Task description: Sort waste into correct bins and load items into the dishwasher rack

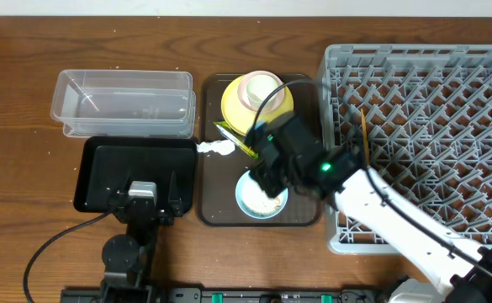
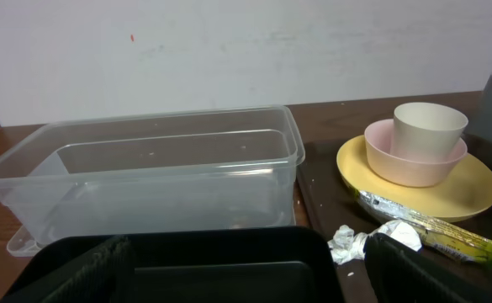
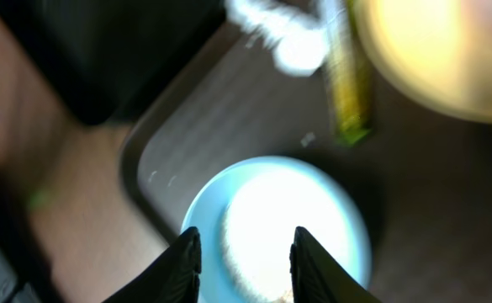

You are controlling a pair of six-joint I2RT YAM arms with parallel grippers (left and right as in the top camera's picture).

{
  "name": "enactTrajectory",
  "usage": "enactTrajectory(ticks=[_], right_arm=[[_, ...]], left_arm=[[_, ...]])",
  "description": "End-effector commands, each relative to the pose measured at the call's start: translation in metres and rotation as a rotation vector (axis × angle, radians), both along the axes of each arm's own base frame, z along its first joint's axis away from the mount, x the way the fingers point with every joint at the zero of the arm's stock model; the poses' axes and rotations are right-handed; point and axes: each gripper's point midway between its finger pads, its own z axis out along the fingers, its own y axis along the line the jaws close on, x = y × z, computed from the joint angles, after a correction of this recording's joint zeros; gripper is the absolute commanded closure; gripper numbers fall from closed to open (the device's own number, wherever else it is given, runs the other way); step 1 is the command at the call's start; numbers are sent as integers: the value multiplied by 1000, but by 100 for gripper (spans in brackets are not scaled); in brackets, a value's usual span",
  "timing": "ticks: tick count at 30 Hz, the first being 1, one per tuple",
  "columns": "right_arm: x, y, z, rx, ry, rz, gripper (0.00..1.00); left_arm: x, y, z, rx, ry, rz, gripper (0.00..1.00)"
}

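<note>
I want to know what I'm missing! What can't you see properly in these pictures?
1. What's in the light blue bowl: the right wrist view is blurred and glaring white; overhead, the right arm covers part.
2. Writing on the wrapper: too small or blurred in every view.
3. Inside the pale pink cup: left wrist view, the small white cup sits in it.

right arm (image 1: 397, 215): long glossy white link, bulky black wrist housing, small green light lit | thin black cable (image 1: 262, 105) loops over that wrist | right gripper (image 3: 246, 252): two black tapering fingers | left arm (image 1: 124, 252): all black, round joint, silver-grey block on top, black lead trailing left | left gripper (image 2: 250, 252): black, ribbed inner face
</note>
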Motion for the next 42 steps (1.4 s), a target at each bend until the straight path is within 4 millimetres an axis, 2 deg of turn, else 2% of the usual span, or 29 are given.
enactTrajectory(ticks=[1, 5, 9, 11, 14, 18, 20, 23, 28, 30, 32, 34, 37, 39, 42], right_arm=[[-28, 14, 3, -17, 15, 82, 68], [-59, 21, -4, -78, 30, 158, 67], [-66, 25, -7, -138, -36, 177, 66], [-58, 24, -6, -162, -89, 154, 66], [-36, 18, -2, -180, -153, 38, 64], [-6, 12, 10, -148, -206, -65, 48], [7, 10, 26, -107, -187, -85, 50], [32, 0, 68, -40, -160, -112, 54], [87, -29, 148, 31, -242, -191, 56], [104, -33, 167, 54, -271, -204, 56], [121, -35, 177, 64, -293, -229, 54], [138, -32, 175, 63, -300, -236, 54], [156, -19, 156, 51, -304, -213, 54], [170, -6, 131, 28, -294, -185, 57], [179, 4, 99, -19, -281, -134, 58]], left_arm=[[-1, 4, -19, 15, 56, 22, 10], [-1, 4, -19, 15, 56, 22, 10], [-1, 4, -19, 15, 56, 22, 10], [-1, 4, -19, 15, 56, 22, 10], [-1, 4, -19, 15, 56, 22, 10], [-1, 4, -19, 15, 56, 22, 10], [-1, 4, -19, 15, 56, 22, 10], [-1, 4, -19, 15, 56, 22, 10], [-1, 4, -19, 15, 56, 22, 10], [-1, 4, -19, 15, 56, 22, 10], [-1, 4, -19, 15, 56, 22, 10], [-1, 4, -19, 15, 56, 22, 10], [-1, 4, -19, 15, 56, 22, 10], [-1, 4, -19, 15, 56, 22, 10], [-1, 4, -19, 15, 56, 22, 10]])
